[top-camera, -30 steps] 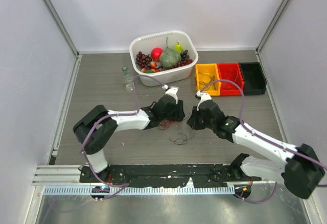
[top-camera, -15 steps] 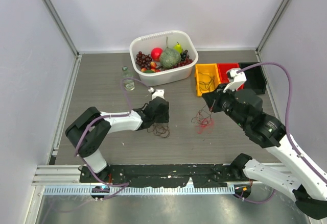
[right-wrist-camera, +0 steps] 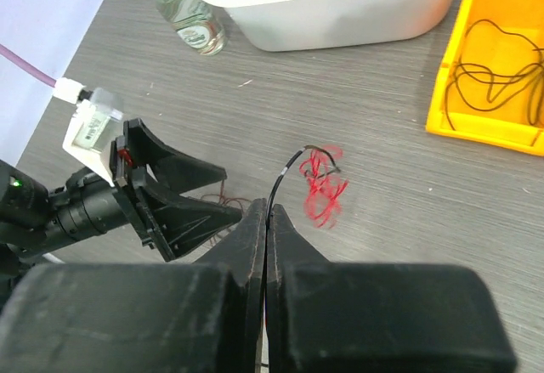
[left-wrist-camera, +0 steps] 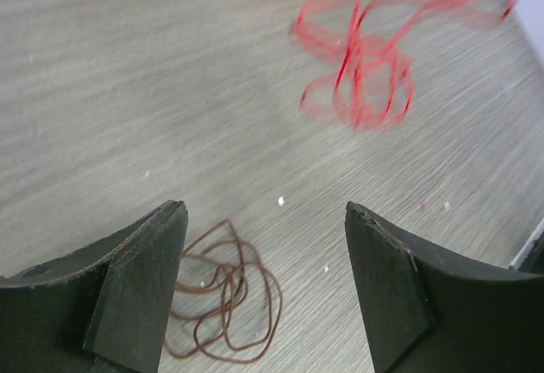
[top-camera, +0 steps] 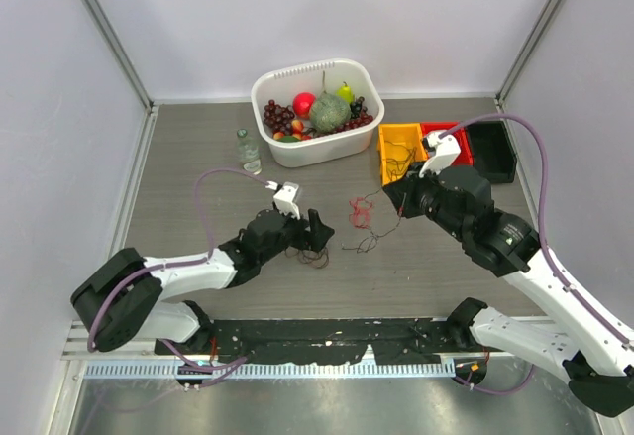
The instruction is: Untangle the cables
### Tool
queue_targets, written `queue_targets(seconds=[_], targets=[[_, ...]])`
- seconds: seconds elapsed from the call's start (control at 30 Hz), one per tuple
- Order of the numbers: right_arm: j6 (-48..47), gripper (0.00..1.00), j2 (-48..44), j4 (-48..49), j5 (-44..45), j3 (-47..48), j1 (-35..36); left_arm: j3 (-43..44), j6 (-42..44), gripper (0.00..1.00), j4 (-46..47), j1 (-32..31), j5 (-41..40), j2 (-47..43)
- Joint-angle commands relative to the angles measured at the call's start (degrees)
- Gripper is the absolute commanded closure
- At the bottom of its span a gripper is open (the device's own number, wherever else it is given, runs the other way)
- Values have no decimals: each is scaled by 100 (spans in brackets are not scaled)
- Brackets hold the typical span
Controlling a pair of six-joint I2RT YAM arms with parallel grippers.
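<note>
We look down on a grey wood-grain bench (top-camera: 198, 158) with two white-and-black robot arms reaching in from its near edge. The left tool (top-camera: 319, 235) sits low over the middle of the bench. Its two black fingers (left-wrist-camera: 140, 279) are spread wide with nothing between them. Just beside it, a small coil of dark brown wire loops (left-wrist-camera: 225, 305) lies flat on the bench, partly hidden behind the left finger in the wrist view.

The right tool (right-wrist-camera: 266, 216) has its fingers pressed together, pinching a thin black wire (right-wrist-camera: 280, 173). That wire curves away from the fingertips to a tangle of hair-fine red wire loops (right-wrist-camera: 323, 186). The tangle looks blurred, and we cannot tell whether it touches the bench. The red wire loops hang between the two tools, apart from the brown coil. Near them a dark strand (top-camera: 362, 245) hangs from the right tool.

At the far side stand a white plastic tub (top-camera: 317, 150) of fruit and a small clear bottle (top-camera: 248, 153) just left of it. To the right is a yellow plastic bin (right-wrist-camera: 493, 135) holding black wire.
</note>
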Motion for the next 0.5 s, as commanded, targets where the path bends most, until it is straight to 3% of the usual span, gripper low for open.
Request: queue_targets(seconds=[0.0, 0.17, 0.37, 0.47], targets=[[-7, 99, 105, 390, -506, 152, 10, -287, 526, 21, 1613, -9, 27, -410], [125, 99, 202, 732, -1051, 64, 10, -780, 518, 18, 3010, -26, 457, -358], [196, 99, 229, 971, -1676, 2, 18, -324, 501, 22, 3469, -114, 2362, 467], [187, 99, 194, 953, -1658, 46, 18, -209, 465, 22, 3759, -263, 2839, 801]])
